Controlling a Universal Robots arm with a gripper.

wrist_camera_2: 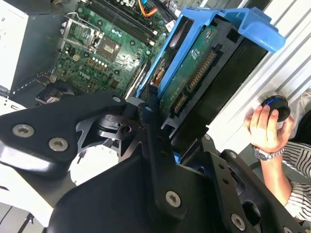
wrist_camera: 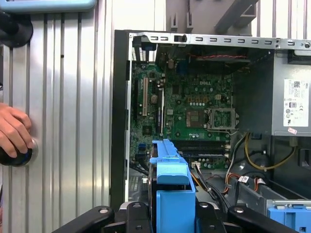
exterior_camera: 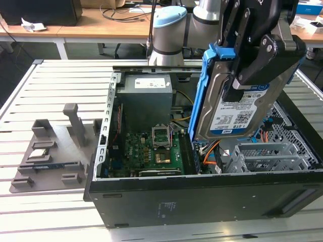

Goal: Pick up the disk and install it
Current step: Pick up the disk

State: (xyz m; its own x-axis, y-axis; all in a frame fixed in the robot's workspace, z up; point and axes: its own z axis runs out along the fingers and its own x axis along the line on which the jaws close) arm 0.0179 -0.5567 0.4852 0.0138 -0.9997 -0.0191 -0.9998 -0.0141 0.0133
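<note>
The gripper (exterior_camera: 241, 80) is clamping the disk (exterior_camera: 229, 118), its fingers (exterior_camera: 255, 63) pressing against it from both sides. The disk is hanging upright and slightly tilted below the gripper, lifted clear, with its labelled face showing in the exterior view and its blue frame running up one edge. In the second wrist view the disk (wrist_camera_2: 194, 73) is showing its circuit-board side between the black fingers. In the first wrist view the frame's blue end (wrist_camera: 171, 191) is sticking out ahead of the gripper.

Below the gripper the open case (exterior_camera: 202, 204) is lying on its side. The motherboard (exterior_camera: 151, 151) is sitting beneath and to the exterior view's left of the disk, and the metal drive cage (exterior_camera: 267, 156) is lying just under it. Off beside the case, a person's hand (wrist_camera: 14, 133) is resting on a round knob (wrist_camera_2: 275, 108).
</note>
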